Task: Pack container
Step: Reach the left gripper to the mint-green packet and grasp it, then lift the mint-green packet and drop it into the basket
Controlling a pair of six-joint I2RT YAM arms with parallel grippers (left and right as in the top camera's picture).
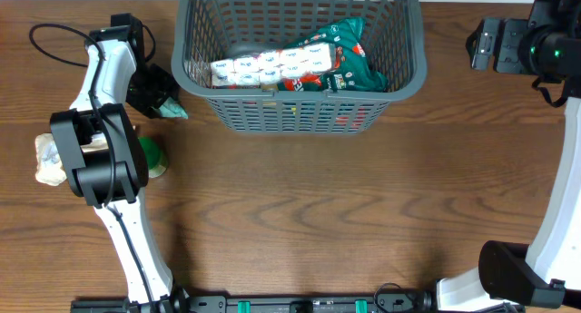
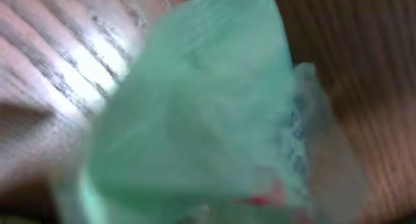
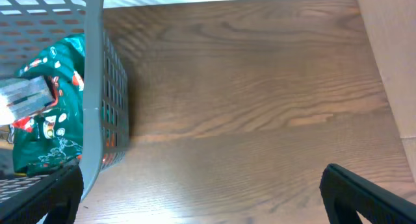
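1. The wooden bench [image 1: 318, 204] filled the overhead view, with one arm standing at each side.
2. The basket [image 1: 300, 113], dark grey with slotted walls, sat at the far middle of the bench, between the two arms and apart from both grippers.
3. The right gripper [image 3: 201, 172] hung off to the right of the basket, above bare wood. Its fingers were spread wide and nothing was between them.
4. The left gripper [image 1: 150, 88] was down at the bench, left of the basket's near left corner, right over a pale green packet [image 1: 174, 110]. I could not tell whether its fingers were closed on the packet: the overhead view hid them, and the left wrist view was only a green blur.
5. Inside the basket lay a patterned green packet [image 1: 349, 63] towards the right side.
6. A white pack [image 1: 272, 68] lay across the basket floor, its right end resting on the patterned green packet.
7. A crinkled pale bag [image 1: 45, 159] lay at the far left of the bench, partly under the left arm.
8. A green round thing [image 1: 152, 159] stood just right of that arm, nearer the front than the pale green packet.
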